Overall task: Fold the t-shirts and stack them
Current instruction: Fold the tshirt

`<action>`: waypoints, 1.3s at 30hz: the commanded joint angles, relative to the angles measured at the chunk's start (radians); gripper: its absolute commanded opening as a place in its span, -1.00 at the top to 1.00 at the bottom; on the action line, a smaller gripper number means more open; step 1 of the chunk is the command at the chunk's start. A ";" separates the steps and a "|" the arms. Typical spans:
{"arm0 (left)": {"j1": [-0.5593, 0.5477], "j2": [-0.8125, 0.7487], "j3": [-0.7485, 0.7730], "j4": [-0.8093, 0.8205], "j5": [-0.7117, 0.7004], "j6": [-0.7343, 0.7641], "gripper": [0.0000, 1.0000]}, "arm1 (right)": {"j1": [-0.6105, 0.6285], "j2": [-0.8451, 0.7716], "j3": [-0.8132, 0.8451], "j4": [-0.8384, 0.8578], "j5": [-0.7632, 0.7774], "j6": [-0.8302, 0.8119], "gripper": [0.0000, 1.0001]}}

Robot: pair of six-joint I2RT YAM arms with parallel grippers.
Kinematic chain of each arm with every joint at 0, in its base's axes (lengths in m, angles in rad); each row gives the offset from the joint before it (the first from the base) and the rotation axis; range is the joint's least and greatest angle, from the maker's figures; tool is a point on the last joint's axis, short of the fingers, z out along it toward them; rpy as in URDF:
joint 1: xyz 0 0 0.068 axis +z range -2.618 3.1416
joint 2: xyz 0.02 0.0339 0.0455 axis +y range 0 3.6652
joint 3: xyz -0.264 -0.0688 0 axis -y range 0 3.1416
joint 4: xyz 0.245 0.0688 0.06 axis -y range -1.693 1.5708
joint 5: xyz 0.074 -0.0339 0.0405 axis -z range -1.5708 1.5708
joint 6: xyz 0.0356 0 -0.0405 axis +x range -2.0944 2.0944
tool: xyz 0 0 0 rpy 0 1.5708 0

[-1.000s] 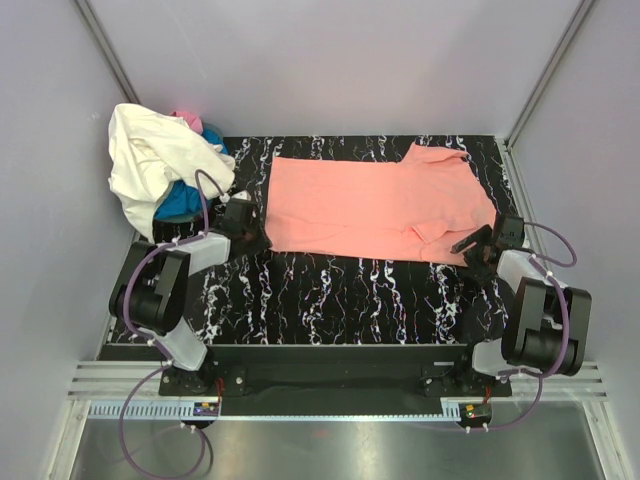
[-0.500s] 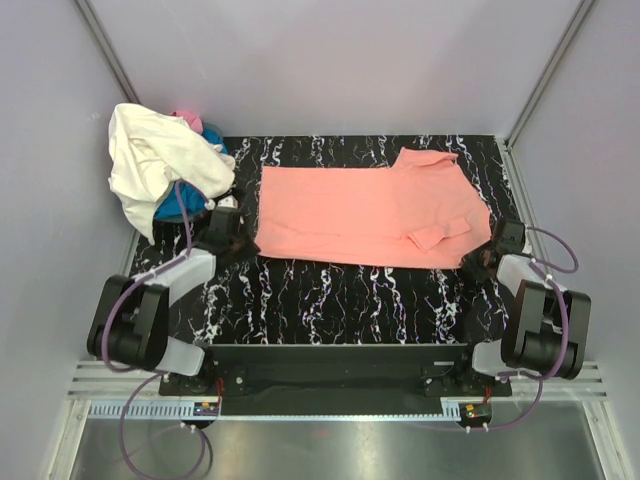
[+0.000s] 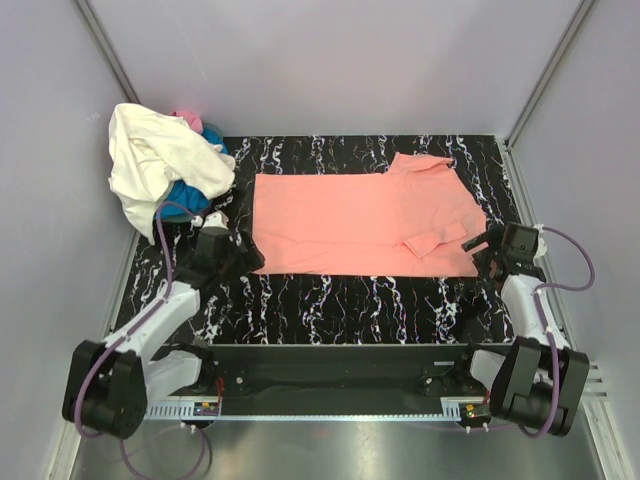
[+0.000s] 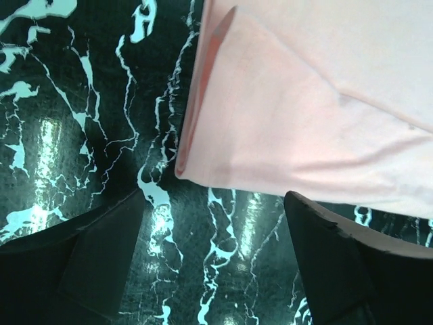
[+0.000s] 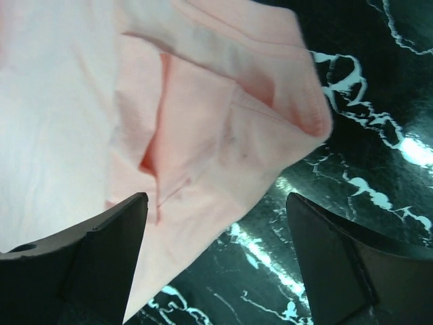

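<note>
A salmon-pink t-shirt lies spread flat across the black marbled table, one sleeve folded over near its right front corner. My left gripper stands open just off the shirt's near-left corner; nothing is between its fingers. My right gripper is open at the near-right corner, where the shirt's hem reaches partway between its fingers without being pinched. The other t-shirts are heaped at the back left: a cream-white one over a bright blue one, with a bit of hot pink.
Grey walls enclose the table on three sides, and the pile leans in the back-left corner. A strip of bare table runs between the shirt's near hem and the arm bases.
The left gripper shut on the shirt's near-left corner, drew it leftward and toward the near edge, then opened and let go. Both arms have drawn back.
</note>
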 commanded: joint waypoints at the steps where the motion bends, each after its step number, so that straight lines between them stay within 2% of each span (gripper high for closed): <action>1: -0.035 -0.116 -0.045 0.010 -0.086 0.018 -0.82 | -0.004 -0.068 0.030 0.015 -0.134 -0.028 -0.80; 4: -0.038 -0.192 -0.103 0.066 -0.115 0.043 -0.83 | -0.002 -0.057 0.018 0.107 -0.284 -0.008 -0.79; 13: -0.046 -0.181 -0.094 0.066 -0.120 0.077 -0.84 | 0.015 0.194 0.065 0.294 -0.374 -0.013 -0.78; 18: -0.061 -0.186 -0.094 0.067 -0.127 0.080 -0.84 | 0.030 0.343 0.128 0.360 -0.392 0.009 -0.75; 27: -0.077 -0.166 -0.085 0.069 -0.137 0.086 -0.84 | 0.076 0.492 0.208 0.402 -0.377 0.037 -0.72; 39: -0.087 -0.163 -0.082 0.069 -0.143 0.088 -0.84 | 0.130 0.544 0.251 0.404 -0.366 0.057 -0.68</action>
